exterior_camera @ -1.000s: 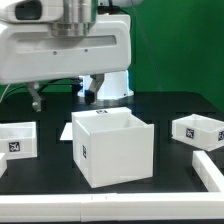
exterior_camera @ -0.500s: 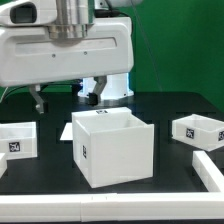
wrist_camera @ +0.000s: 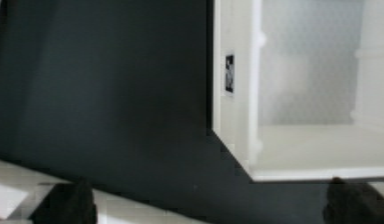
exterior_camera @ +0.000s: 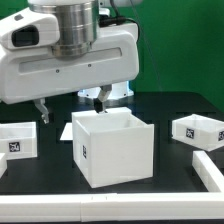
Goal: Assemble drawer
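Note:
The tall white cube casing (exterior_camera: pixel 112 148) stands open-topped in the middle of the black table. A small low white drawer tray (exterior_camera: pixel 197 129) with a square tag lies at the exterior view's right. A second such tray (exterior_camera: pixel 15 138) lies at the left. My gripper (exterior_camera: pixel 71 109) hangs open and empty above and behind the casing's left back corner. In the wrist view the casing (wrist_camera: pixel 304 90) shows a tag on its side wall, and my gripper (wrist_camera: pixel 207 205) has its two dark fingertips (wrist_camera: pixel 64 205) far apart with nothing between them.
A white rail (exterior_camera: pixel 212 170) runs along the front and right edge of the table. A green wall stands behind. A white strip (wrist_camera: pixel 15 190) shows at the edge of the wrist view.
The gripper has come lower and a little toward the exterior view's right, closer to the casing. The casing and both trays have not moved.

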### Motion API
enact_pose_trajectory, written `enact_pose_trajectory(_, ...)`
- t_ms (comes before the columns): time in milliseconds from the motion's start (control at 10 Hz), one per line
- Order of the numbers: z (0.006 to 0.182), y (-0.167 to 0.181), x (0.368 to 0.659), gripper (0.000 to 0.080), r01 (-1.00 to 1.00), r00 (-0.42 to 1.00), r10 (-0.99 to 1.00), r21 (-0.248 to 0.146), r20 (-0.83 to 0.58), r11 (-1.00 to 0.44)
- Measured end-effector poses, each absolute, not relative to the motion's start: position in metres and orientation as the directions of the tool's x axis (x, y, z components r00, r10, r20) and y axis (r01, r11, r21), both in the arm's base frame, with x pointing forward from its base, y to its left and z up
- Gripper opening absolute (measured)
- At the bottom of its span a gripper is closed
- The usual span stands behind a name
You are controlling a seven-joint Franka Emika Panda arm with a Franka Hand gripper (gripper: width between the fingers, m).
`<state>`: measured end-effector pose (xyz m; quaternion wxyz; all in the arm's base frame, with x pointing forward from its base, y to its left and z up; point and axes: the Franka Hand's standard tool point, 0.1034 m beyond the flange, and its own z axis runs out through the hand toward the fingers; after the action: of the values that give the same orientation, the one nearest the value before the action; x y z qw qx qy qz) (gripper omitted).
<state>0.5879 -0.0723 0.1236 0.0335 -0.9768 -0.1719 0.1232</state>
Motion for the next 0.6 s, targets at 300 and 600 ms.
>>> enact_pose_trajectory(300, 0.122, -0.069, 0.595, 0.0649, 0.339, 0.901, 0.357, -0.113, -0.248, -0.934)
enact_pose_trajectory(600, 0.129, -0.077, 0.615, 0.0649, 0.297, 0.939, 0.303, -0.056, -0.164, -0.953)
